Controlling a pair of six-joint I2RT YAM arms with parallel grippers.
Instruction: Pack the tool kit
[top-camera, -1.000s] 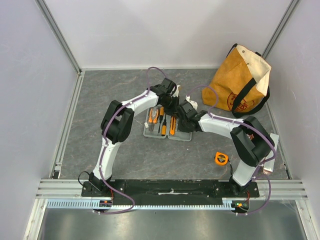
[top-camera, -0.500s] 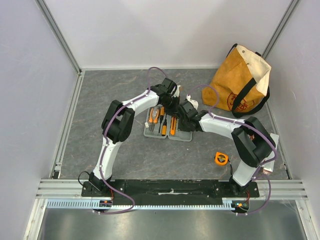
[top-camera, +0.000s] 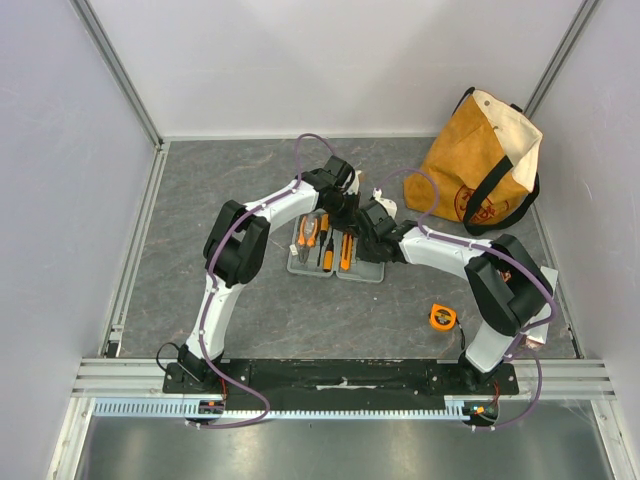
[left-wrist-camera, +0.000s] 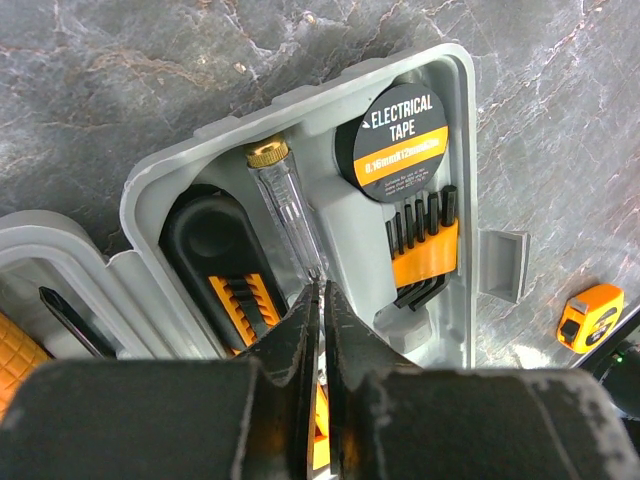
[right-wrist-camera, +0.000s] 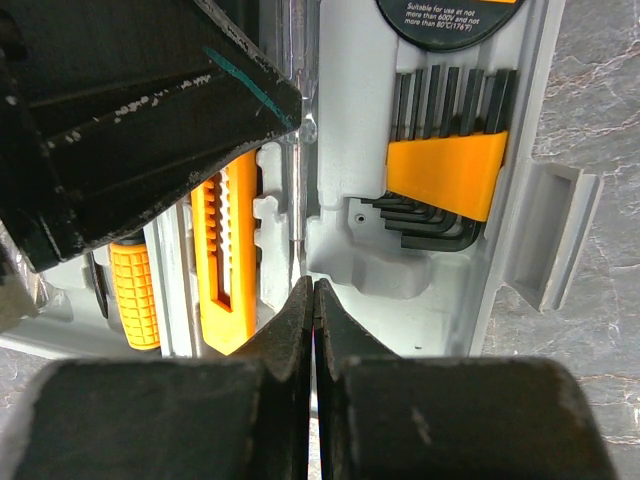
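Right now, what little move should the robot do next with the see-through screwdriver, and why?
Probably press it gently down. The see-through screwdriver lies along its slot in the tool kit, and the closed left fingers and right fingers both sit at its thin metal end, which may not be seated yet.

2 arms of 1 make, left arm (top-camera: 214, 300) and right arm (top-camera: 440, 247): white shells along the links, bulky black housings at the joints, a black base (top-camera: 190, 372) under each. 1 purple cable (top-camera: 305, 140) looped along each arm. Matt black on left gripper (left-wrist-camera: 320, 288) and right gripper (right-wrist-camera: 313, 285): flat tapering fingers, pale scuffs and chips, 1 teal streak (right-wrist-camera: 236, 73) across a left finger.
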